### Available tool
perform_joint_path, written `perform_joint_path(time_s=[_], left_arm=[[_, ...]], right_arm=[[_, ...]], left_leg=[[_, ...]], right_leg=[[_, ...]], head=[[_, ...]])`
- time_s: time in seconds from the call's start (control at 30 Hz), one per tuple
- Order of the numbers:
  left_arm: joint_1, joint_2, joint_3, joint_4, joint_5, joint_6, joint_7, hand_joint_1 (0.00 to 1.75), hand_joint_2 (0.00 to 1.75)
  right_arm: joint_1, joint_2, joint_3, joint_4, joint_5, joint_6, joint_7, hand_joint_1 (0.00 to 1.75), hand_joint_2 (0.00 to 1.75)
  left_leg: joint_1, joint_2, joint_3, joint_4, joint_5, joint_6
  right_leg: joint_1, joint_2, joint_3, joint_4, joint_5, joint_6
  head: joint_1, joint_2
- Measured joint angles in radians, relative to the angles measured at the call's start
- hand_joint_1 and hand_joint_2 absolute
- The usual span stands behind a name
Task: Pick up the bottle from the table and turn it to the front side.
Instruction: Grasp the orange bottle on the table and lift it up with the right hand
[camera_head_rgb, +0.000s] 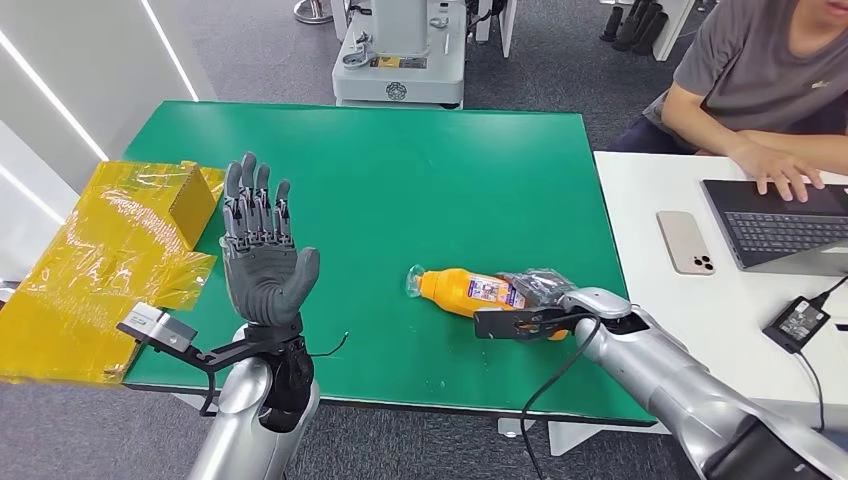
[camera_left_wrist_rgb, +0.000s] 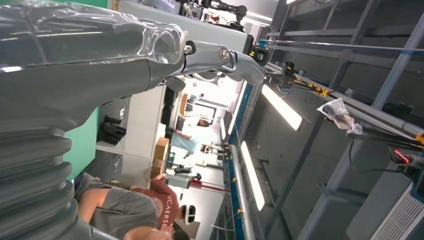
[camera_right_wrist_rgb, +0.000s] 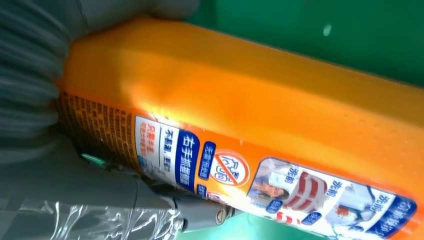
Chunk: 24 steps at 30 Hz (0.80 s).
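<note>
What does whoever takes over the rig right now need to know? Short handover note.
Left hand: raised over the table's near left edge, palm facing the head camera, fingers spread, holding nothing.
Right hand: fingers wrapped around the base end of the bottle.
Bottle: orange, lying on its side on the green table, cap end pointing toward the left hand; the right wrist view shows part of the printed label.
Done: reach and grasp.
Left: lift it, then turn it to the front side. I cannot tell if it is off the table yet.
</note>
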Motion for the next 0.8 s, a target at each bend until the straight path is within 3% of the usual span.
perform_joint_path(time_s=[0.37,0.63,0.8], left_arm=[[0.005,0.000,0.001,0.000,-0.027,-0.008,-0.003,0.00,1.75],[0.010,0.000,0.001,0.000,-0.028,0.031,-0.012,0.00,1.75],[0.010,0.000,0.001,0.000,-0.018,0.039,-0.015,0.00,1.75]], right_arm=[[0.077,0.073,-0.129,-0.058,0.049,-0.209,-0.009,1.75,1.75],[0.120,0.164,-0.311,-0.184,0.081,-0.523,-0.034,1.75,1.75],[0.141,0.202,-0.395,-0.246,0.103,-0.649,-0.095,1.75,1.75]], left_leg=[[0.000,-0.001,-0.003,0.000,0.000,0.000],[0.000,-0.001,-0.006,-0.001,0.000,0.000],[0.000,-0.001,-0.006,-0.001,0.000,0.000]], right_leg=[[0.000,0.000,-0.003,0.001,0.000,0.000],[0.000,0.000,-0.006,0.001,-0.001,0.000],[0.000,-0.001,-0.006,0.001,-0.001,0.000]], head=[[0.000,0.000],[0.000,0.000],[0.000,0.000]])
